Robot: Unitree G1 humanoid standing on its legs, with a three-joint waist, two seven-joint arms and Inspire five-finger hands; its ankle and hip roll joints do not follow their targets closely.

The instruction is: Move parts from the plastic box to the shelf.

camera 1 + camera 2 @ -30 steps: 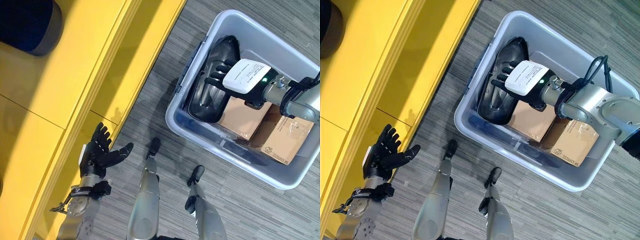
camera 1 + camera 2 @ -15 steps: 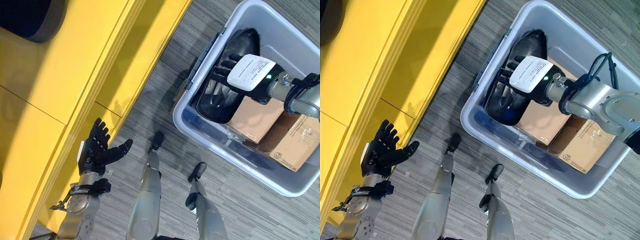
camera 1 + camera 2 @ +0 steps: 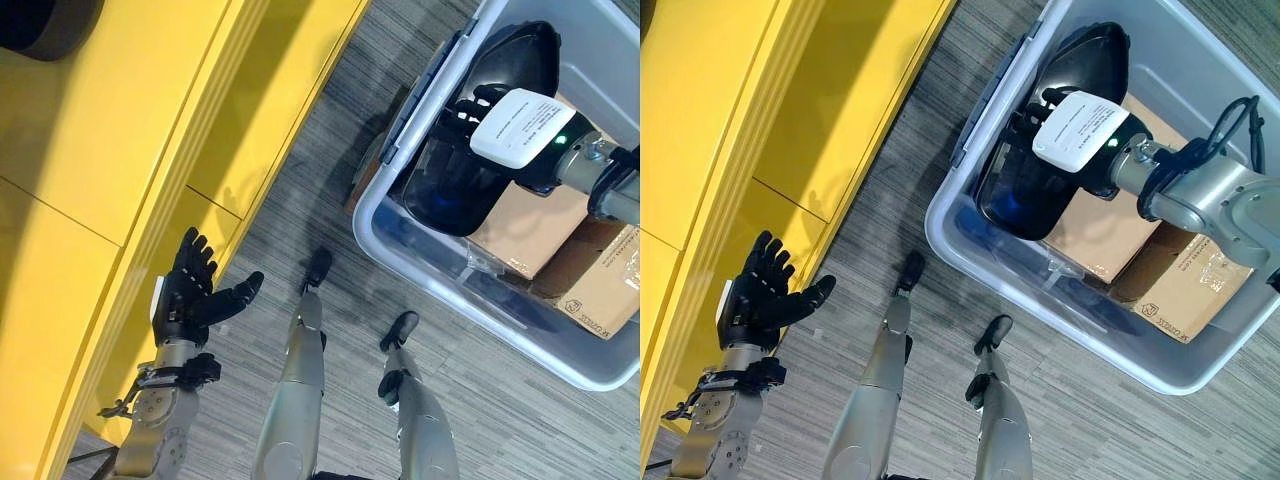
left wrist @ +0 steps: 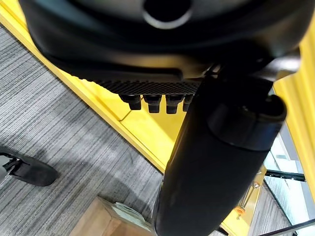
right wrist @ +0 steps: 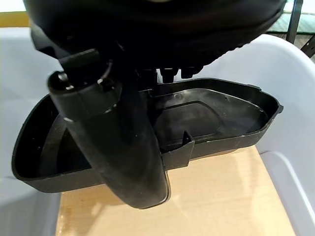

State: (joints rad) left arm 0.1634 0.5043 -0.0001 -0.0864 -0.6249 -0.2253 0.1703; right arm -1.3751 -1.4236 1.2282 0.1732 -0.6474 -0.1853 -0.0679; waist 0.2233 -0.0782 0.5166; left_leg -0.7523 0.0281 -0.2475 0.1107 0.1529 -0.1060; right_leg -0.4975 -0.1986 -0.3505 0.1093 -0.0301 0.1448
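- Reaching into the plastic box (image 3: 395, 215), the right hand (image 3: 1070, 120) sits over the black moulded part (image 3: 1040, 190); a white cover on the hand's back hides much of the palm.
- In the right wrist view the thumb (image 5: 118, 147) hangs down in front of the part's rim while the fingertips are at its far rim; whether they press the plastic or hover just clear of it cannot be told, and no closed grip on the part shows.
- The black moulded part is a shallow, tray-like shell lying inside the plastic box, against the wall nearest the yellow shelf (image 3: 120, 150). Its long axis runs along that wall, its open hollow side faces up, and its narrower end points to the box's far end.
- Two cardboard boxes (image 3: 525, 225) lie in the plastic box beside the part, on the side away from the shelf; the part's edge overlaps the nearer one, and the farther one (image 3: 1180, 290) is partly covered by the right arm.
- The plastic box stands on the grey floor (image 3: 300, 170) just beside the shelf, and its far corner is cut off by the picture's edge.
- The left hand (image 3: 185, 300) is held beside the shelf's lower front, away from the plastic box, fingers spread and straight, thumb out, holding nothing.
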